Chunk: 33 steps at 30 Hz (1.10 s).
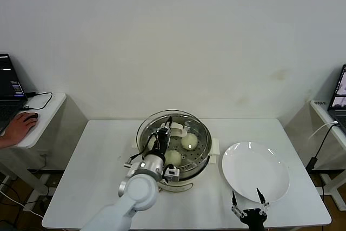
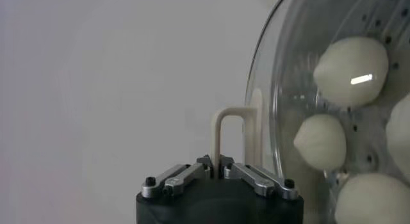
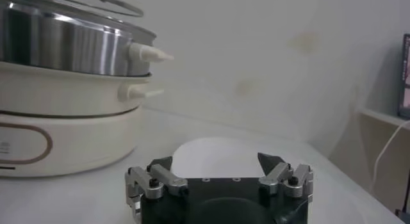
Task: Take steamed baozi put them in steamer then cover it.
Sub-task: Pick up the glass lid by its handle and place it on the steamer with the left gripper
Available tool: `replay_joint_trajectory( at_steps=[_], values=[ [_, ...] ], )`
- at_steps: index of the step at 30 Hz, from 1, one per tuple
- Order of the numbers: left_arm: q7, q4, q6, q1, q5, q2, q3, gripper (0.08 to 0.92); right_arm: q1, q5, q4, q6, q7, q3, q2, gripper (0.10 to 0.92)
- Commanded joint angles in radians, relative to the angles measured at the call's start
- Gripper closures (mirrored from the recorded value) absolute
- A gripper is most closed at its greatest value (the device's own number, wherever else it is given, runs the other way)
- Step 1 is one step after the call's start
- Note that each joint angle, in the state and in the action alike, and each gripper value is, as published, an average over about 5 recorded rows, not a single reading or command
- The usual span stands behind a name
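Nearest the head cam we log the right gripper [image 1: 250,208] at the table's [image 1: 97,187] front edge, just off the near rim of the white plate [image 1: 254,172]; its jaws stand spread w/ nothing between them, arm idle. The plate carries no buns.

Left gripper [image 1: 165,132] is over the steamer [image 1: 174,143], its jaws pressed in on the cream bar handle [image 2: 229,132] of the cover [image 2: 301,72]. In the left wrist view the glass sits canted, one edge lifted, so we judge the lid not yet seated. Through the glass we count four steamed baozi [image 2: 351,70] on the perforated tray in the wrist view; the head view shows only two clearly, the rest approx. hidden behind the gripper.

Step in hand, in our judgement: covering. Loading looks done. To do it well we recommend:
- level the lid before lowering, rim parallel to the pot rim;
- centre it so the metal rim drops inside the pot wall all round;
- release only once the glass rests flat, then lift straight up off the handle.

Edges and room: the pot stands near the table's back edge, well apart from the other edges. Its side handle [image 3: 148,53] points toward the plate, near it but not touching. Open table lies to the robot's left of the pot and in front, so the left arm has room to withdraw. Side desks w/ laptops and a person's hand [image 1: 19,128] are well apart.
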State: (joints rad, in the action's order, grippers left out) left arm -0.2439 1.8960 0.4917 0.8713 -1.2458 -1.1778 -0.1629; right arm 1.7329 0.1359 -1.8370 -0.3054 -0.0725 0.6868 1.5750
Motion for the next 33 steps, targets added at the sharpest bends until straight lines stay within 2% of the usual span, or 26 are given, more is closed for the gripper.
replay_joint_trajectory(
  at_steps=[1,33],
  values=[
    [-0.008,-0.022,0.004,-0.01,0.001,-0.036,-0.026,0.858,-0.001,0.001,0.006,0.001,0.001,-0.004,0.001,0.203],
    [0.018,-0.055,-0.012,-0.004,0.009,-0.035,-0.019,0.858,0.002,0.011,0.019,-0.006,-0.005,-0.014,0.001,0.203]
  ],
)
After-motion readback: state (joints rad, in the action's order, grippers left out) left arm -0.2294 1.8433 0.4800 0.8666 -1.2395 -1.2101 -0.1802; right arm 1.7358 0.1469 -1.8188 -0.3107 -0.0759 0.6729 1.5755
